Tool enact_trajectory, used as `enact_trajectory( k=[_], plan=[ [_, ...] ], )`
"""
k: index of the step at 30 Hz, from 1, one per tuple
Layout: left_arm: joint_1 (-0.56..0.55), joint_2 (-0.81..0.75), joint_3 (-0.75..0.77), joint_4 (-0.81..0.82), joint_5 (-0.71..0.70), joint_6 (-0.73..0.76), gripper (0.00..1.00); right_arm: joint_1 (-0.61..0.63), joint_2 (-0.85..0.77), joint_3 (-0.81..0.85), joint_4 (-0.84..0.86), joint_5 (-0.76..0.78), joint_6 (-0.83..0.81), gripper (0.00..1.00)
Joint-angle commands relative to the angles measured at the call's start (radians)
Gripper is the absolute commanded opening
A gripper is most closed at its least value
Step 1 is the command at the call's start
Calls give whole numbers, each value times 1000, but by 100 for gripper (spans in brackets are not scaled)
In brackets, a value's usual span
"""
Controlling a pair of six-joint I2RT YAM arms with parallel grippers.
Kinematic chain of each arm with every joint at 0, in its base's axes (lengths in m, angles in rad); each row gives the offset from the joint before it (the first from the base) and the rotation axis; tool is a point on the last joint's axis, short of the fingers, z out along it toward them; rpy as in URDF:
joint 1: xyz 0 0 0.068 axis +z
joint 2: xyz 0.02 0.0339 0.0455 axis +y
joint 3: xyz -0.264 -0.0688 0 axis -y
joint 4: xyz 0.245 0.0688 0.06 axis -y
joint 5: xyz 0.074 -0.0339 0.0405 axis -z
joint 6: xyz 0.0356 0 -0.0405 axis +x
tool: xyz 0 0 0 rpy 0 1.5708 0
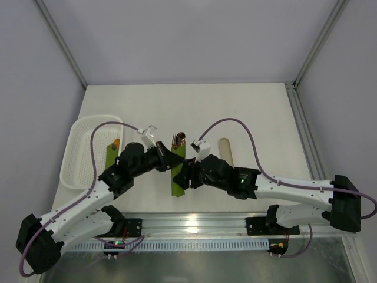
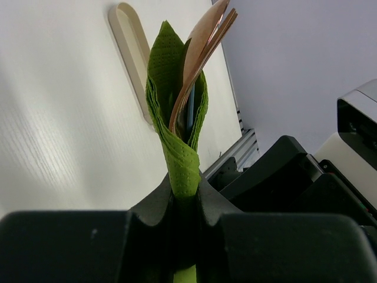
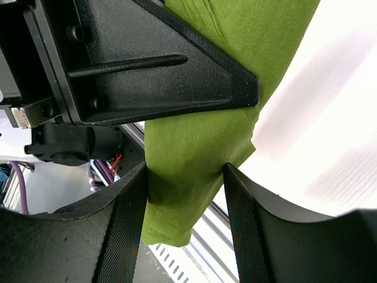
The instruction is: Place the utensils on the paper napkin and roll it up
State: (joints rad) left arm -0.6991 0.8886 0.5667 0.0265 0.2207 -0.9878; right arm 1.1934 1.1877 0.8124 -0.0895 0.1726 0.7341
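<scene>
The olive-green paper napkin (image 1: pixel 177 174) is rolled lengthwise around the copper-brown utensils, whose tips (image 1: pixel 178 140) stick out of its far end. In the left wrist view my left gripper (image 2: pixel 184 188) is shut on the napkin roll (image 2: pixel 179 147), and the utensils (image 2: pixel 206 41) rise out of its open top. My left gripper (image 1: pixel 167 159) holds the roll from the left. My right gripper (image 1: pixel 186 175) holds it from the right near the near end. In the right wrist view the napkin (image 3: pixel 188 153) spans the gap between the right gripper's fingers (image 3: pixel 185 171) and touches both.
A white mesh basket (image 1: pixel 79 153) stands at the left, with a green strip (image 1: pixel 111 155) in it. A pale beige oblong piece (image 1: pixel 225 150) lies right of the roll and also shows in the left wrist view (image 2: pixel 132 53). The metal rail runs along the near edge.
</scene>
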Motion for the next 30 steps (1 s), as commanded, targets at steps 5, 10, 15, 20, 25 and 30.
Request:
enact_trajectory(
  k=[5, 10, 15, 20, 25, 30],
  plan=[
    [-4, -30, 29, 58, 42, -9, 0, -24, -31, -27, 115, -2, -47, 57],
    [-4, -30, 22, 72, 46, -17, 0, -48, -48, -74, 172, -44, -52, 58],
    [-4, -19, 15, 90, 60, -25, 0, -77, -56, -111, 243, -105, -55, 64],
    [-4, -10, 9, 107, 62, -32, 0, -80, -57, -121, 278, -140, -61, 61],
    [-4, -10, 4, 110, 62, -34, 0, -80, -91, -157, 323, -157, -58, 51],
    [-5, -11, -2, 121, 69, -38, 0, -95, -125, -200, 365, -157, -64, 51]
  ],
)
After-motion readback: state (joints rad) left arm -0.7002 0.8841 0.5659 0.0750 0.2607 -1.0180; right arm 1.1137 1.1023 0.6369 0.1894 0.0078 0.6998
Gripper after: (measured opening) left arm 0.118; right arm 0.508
